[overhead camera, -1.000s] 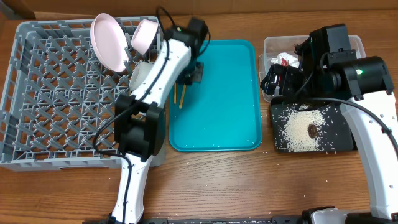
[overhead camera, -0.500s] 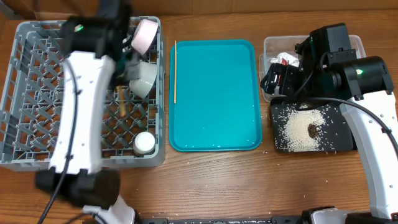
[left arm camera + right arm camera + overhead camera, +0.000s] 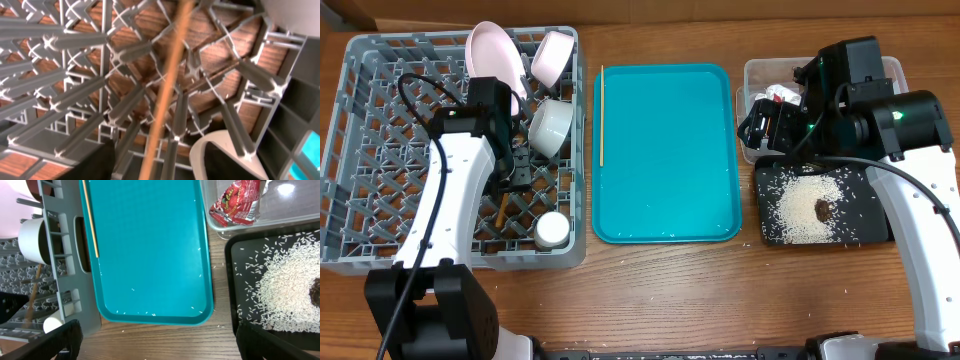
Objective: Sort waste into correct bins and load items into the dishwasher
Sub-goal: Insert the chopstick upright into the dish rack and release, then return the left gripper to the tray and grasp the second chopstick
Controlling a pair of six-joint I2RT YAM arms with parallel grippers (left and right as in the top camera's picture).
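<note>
Overhead: my left gripper (image 3: 517,172) has swung off the teal tray (image 3: 670,200) onto the dish rack (image 3: 380,230). First chopstick (image 3: 502,210) is now on the grid at the rack's 4 o'clock; second chopstick (image 3: 601,115) still waits at the tray's 9 o'clock edge. Left jaws parting, can't tell if it's released. Right gripper (image 3: 157,337) spread wide, empty.

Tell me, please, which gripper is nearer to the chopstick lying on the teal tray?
Left. The left gripper hangs inside the dish rack, just beyond the teal tray's left edge where the chopstick lies; the right gripper is across the tray, by the clear tub.
</note>
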